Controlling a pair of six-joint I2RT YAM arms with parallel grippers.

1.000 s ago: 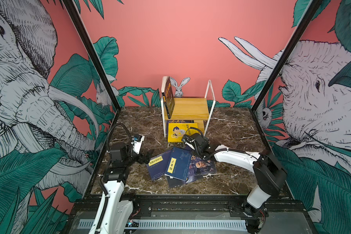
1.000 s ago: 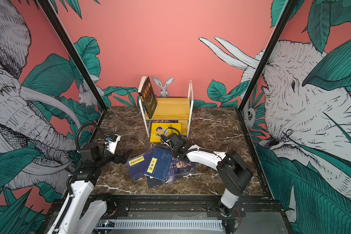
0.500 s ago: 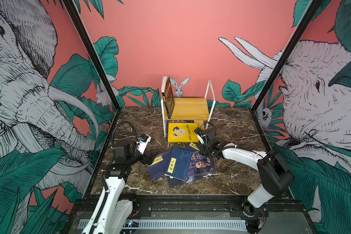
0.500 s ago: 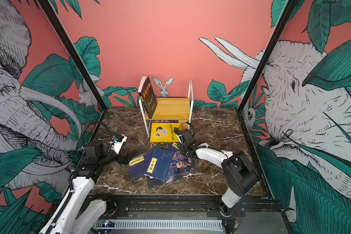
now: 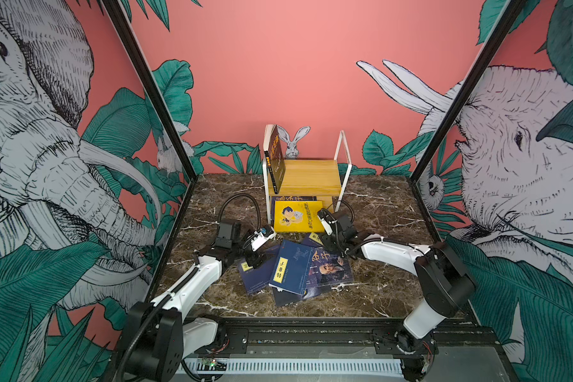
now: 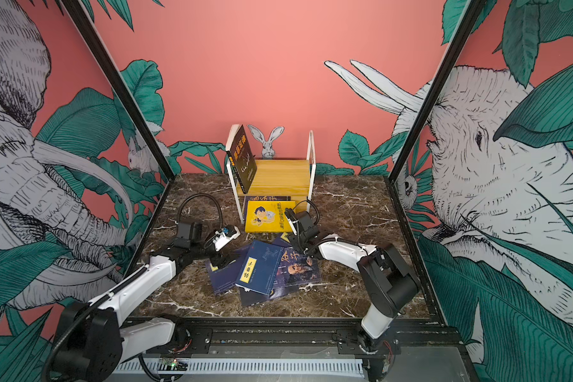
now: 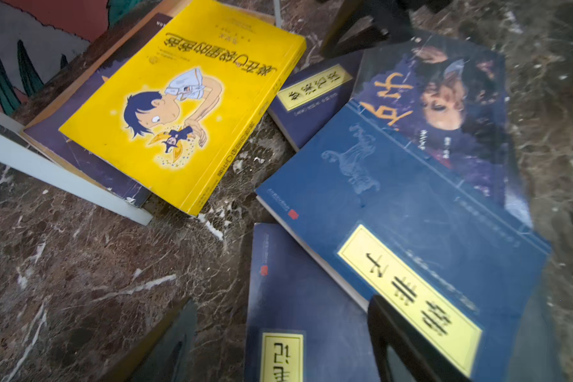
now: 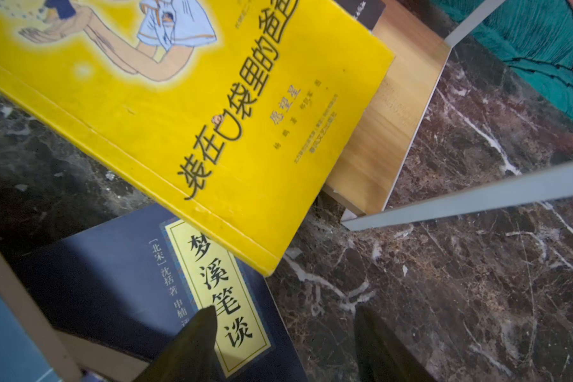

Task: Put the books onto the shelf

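Gaping emptily, left pincer (image 7: 282,302) and right pincer (image 8: 284,309) overhang glossy paperbacks (image 7: 394,198) on marble (image 7: 96,264).

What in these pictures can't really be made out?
- Dark book beneath the yellow book: covered but for a strip, in both top views.
- Lowest book of the pile: mostly under navy books, in both top views.
- Left gripper: the left wrist view's edge cuts off all but its fingertips.
- Standing book on the shelf: spine lettering too small in a top view.
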